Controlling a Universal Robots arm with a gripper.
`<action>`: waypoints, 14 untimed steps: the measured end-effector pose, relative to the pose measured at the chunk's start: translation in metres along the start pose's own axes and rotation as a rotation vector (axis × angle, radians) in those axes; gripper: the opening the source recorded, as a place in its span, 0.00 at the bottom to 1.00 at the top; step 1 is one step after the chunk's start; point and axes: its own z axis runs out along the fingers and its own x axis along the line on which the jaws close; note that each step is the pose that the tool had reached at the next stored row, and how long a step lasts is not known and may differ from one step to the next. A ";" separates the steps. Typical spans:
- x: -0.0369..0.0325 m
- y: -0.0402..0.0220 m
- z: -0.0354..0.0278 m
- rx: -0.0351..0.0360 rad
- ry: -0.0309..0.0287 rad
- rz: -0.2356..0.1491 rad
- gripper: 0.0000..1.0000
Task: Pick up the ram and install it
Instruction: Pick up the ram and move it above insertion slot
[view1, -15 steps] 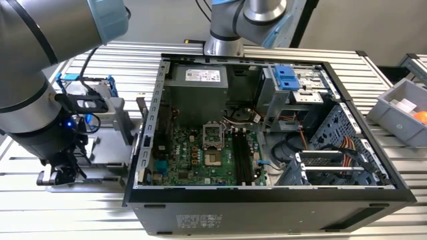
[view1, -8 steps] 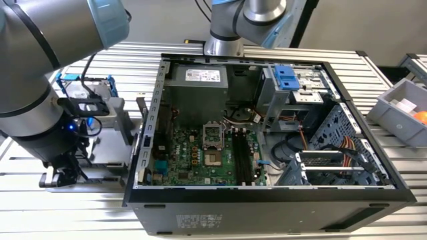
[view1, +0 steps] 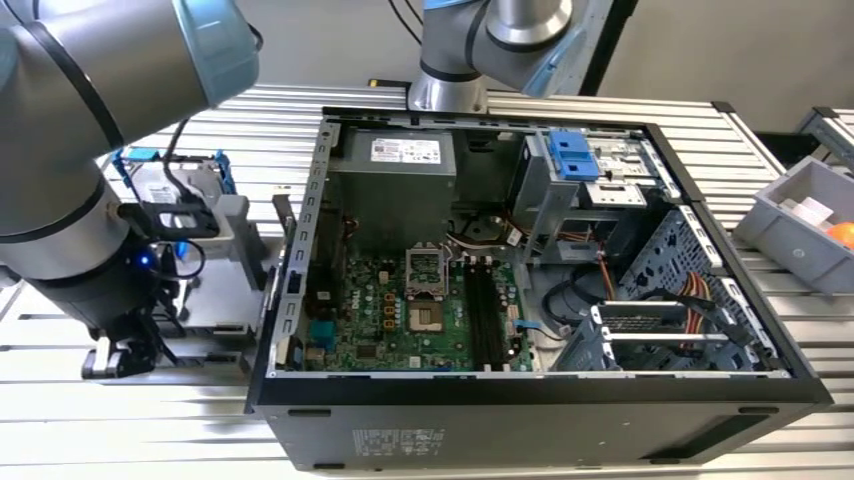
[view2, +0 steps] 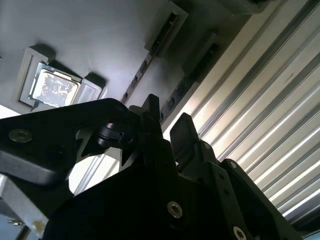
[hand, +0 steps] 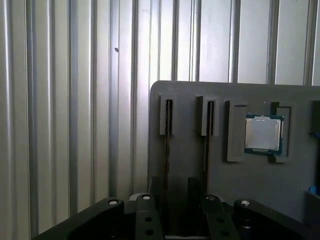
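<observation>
Grey holder tray (hand: 280, 185) lies beneath robot hand (hand: 176, 200) on slatted counter (hand: 75, 100).
Hand is open and empty; processor (hand: 263, 134) sits in tray.

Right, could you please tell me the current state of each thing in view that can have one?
Computer case: lying on its side, panel off, open.
Memory slots: empty.
Gripper: open, holding nothing, above the slots of the tray.
Ram: standing on edge in a tray slot, not yet picked up.
Processor chip: seated in its recess in the tray.
</observation>
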 end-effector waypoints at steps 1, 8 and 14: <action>0.0000 0.0001 0.0009 0.0000 0.0001 0.000 1.00; 0.0002 0.0004 0.0083 0.0000 0.0003 0.001 1.00; 0.0006 0.0005 0.0146 0.0001 0.0003 0.001 1.00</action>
